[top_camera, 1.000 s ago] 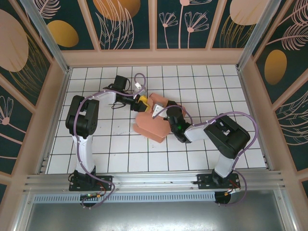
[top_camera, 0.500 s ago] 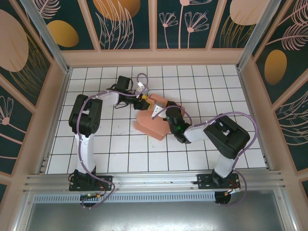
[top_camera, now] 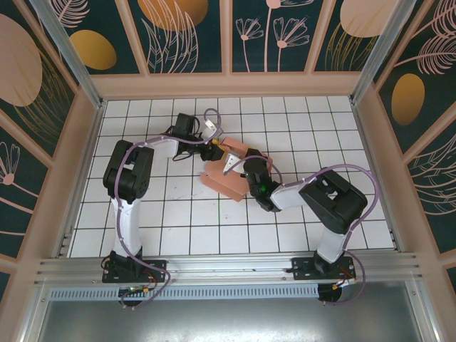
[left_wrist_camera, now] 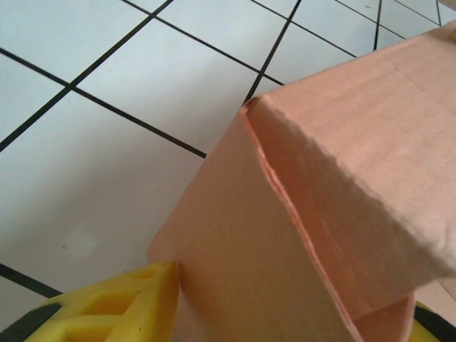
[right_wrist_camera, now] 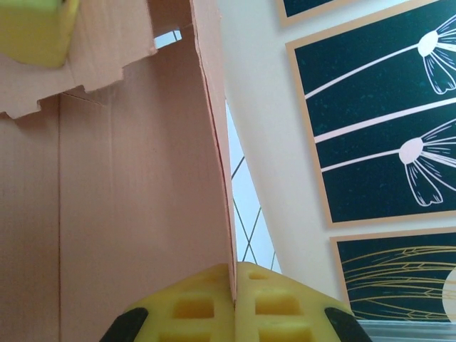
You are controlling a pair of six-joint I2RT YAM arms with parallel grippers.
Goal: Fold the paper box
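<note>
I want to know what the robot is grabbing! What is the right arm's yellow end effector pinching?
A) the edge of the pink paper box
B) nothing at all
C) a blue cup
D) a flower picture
A: in the right wrist view, the right end effector has its two yellow pads pressed together on the thin edge of the pink paper box.

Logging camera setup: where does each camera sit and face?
Top external: above, behind the bases, looking down; both arms, left gripper and right gripper at the paper box.
Left wrist: low, facing a box corner; yellow fingers at bottom.
Right wrist: looking up along the box toward the wall; fingers pinching its edge.
All share the box.
</note>
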